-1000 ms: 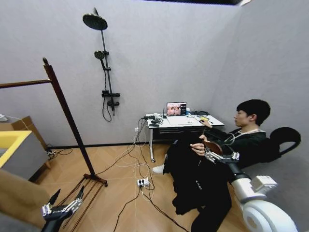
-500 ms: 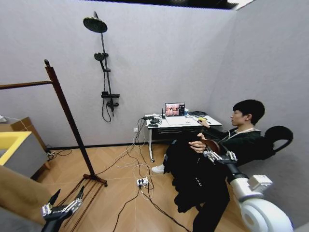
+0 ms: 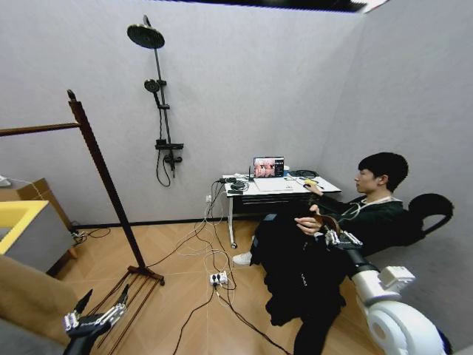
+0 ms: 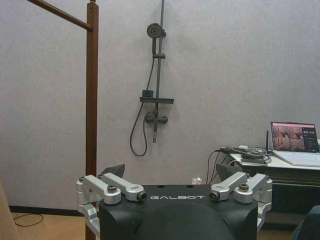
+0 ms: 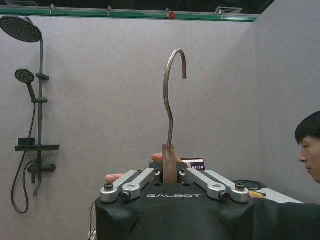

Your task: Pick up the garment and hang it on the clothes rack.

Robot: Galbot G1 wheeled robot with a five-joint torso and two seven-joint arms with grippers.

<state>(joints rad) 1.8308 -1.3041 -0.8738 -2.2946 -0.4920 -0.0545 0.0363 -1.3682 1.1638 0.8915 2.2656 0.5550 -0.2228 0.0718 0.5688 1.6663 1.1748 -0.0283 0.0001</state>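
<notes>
Black, soft long-sleeved garment [image 3: 299,274] hangs on a wooden hanger with a metal hook [image 5: 172,100], which our right gripper [image 3: 334,235] clamps beside a person's hand [image 3: 308,222]. We judge pickup underway; next, carry it to the reddish-brown wooden clothes rack [image 3: 103,181]. Our left gripper [image 3: 94,316] waits low, spread wide.

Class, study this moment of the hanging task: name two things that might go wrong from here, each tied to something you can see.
1. The right gripper is shut on the hanger while a person's hand also holds it; pulling away might tug the hand.
2. The garment drapes low towards floor cables; carried across to the clothes rack, it may drag or snag. The left gripper hangs open, low by the rack's base.
</notes>
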